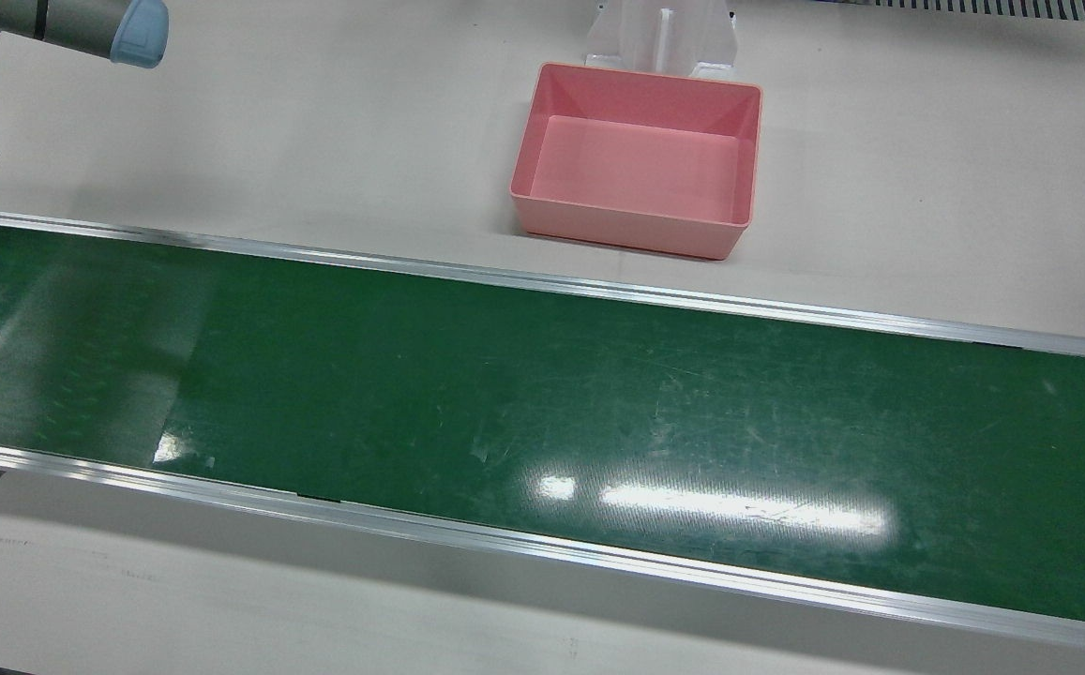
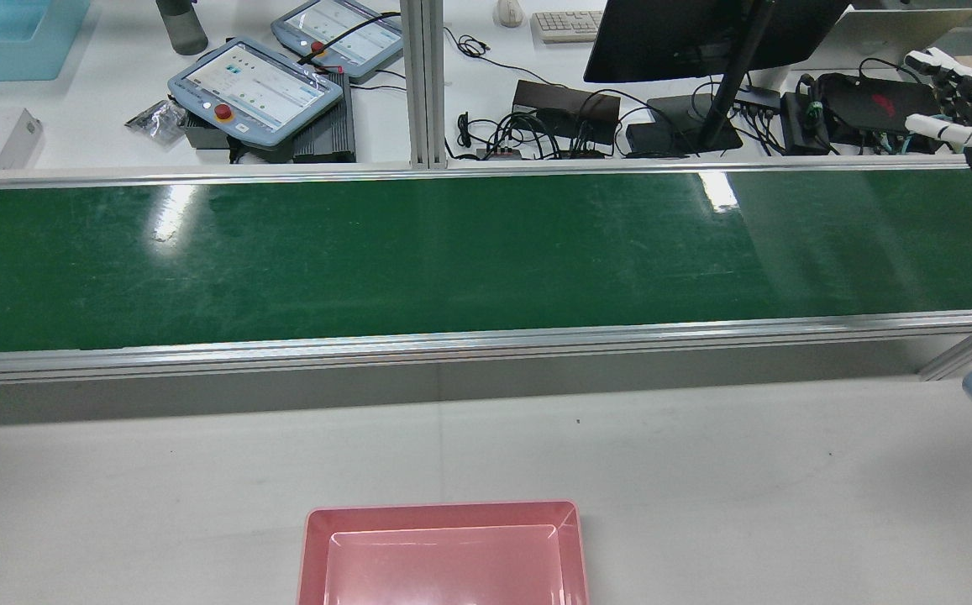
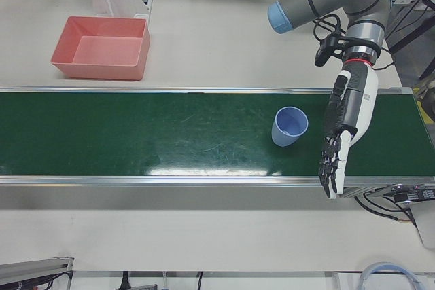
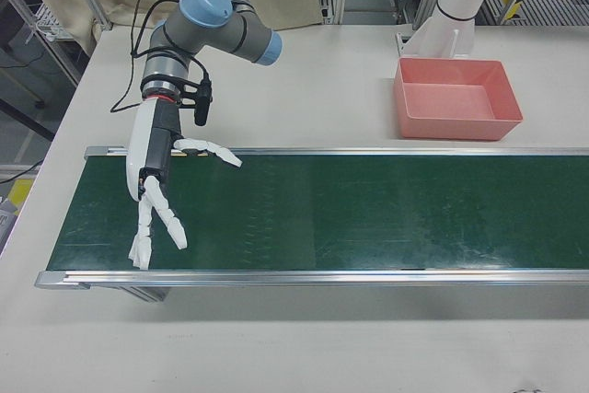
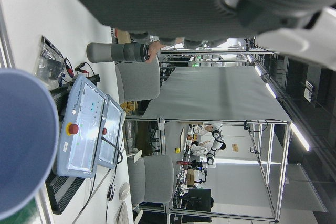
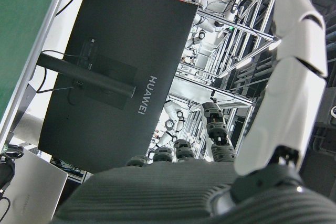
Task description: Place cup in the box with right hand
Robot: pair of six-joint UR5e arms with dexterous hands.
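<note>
A light blue cup [image 3: 289,125] stands upright on the green belt [image 3: 170,134], and it fills the left edge of the left hand view [image 5: 23,140]. My left hand [image 3: 343,134] hangs just to the right of it in the left-front view, apart from it, fingers straight and pointing nearly level across the belt, open. At the belt's other end my right hand [image 4: 156,195] hovers open with fingers spread [image 2: 956,101], holding nothing. The empty pink box [image 1: 636,159] sits on the white table [image 4: 456,98] on the robot's side of the belt.
A white pedestal [image 1: 659,37] rises right behind the box. Beyond the belt's far rail [image 2: 486,172] lie two teach pendants [image 2: 254,88], a monitor [image 2: 704,38] and cables. The belt's aluminium rails [image 1: 542,281] stand slightly above the table.
</note>
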